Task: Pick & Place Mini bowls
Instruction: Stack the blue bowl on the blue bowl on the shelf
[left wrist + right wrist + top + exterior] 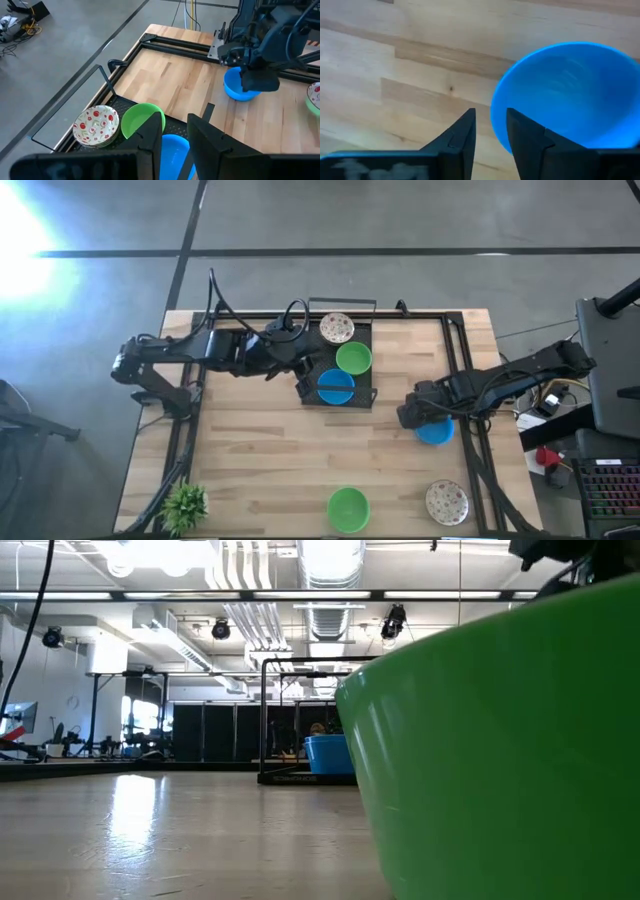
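Blue plastic filled the right part of what my right wrist saw: a blue mini bowl (565,95) sat on the pale wooden table (395,65), and my right gripper (490,131) hung low over its near rim, one finger over the bare wood, the other over the rim, with a narrow gap between them and nothing pinched that I could see. From above, that gripper (420,418) was at the table's right side, partly covering the bowl (436,431). Toward the front edge lay a green bowl (347,508) and a white floral bowl (446,502), well apart from each other, and a small potted plant (184,505) stood at the front left corner. The low camera had that green bowl (500,750) pressed up close against its lens. Farther back, my left gripper (303,379) hovered at the left edge of a black tray (366,397) by the rear of the table, fingers (150,140) slightly parted and holding nothing. In the tray sat a second blue bowl (335,386) just beside my fingertips, a green bowl (353,358) behind it, and a floral bowl (337,329) farthest back; my left wrist showed the floral one (96,125) as a stack.
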Motion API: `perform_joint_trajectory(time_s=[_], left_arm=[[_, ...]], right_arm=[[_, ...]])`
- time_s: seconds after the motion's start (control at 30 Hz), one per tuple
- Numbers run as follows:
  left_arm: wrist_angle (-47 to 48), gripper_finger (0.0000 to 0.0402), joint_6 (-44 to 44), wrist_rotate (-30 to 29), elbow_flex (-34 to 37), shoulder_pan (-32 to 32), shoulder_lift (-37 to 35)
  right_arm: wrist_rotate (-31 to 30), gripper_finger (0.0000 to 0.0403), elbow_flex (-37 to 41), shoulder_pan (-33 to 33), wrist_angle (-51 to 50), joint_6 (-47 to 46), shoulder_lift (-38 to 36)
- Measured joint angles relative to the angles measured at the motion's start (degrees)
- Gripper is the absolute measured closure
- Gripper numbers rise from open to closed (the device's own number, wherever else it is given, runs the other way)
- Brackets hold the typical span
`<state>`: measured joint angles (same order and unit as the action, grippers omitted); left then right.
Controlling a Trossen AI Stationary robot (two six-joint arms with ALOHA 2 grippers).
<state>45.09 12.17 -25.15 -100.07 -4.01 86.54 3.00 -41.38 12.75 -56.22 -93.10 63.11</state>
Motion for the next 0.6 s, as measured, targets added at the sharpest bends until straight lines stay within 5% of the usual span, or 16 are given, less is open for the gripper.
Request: perform_joint_trajectory(time_s=[0.6], left_arm=[[-0.01,0.0317,1.28,0.0,0.02,0.0,0.0]], right_arm=[[-0.04,0.0298,10.85,0.0,13.74,-2.03,-0.02]])
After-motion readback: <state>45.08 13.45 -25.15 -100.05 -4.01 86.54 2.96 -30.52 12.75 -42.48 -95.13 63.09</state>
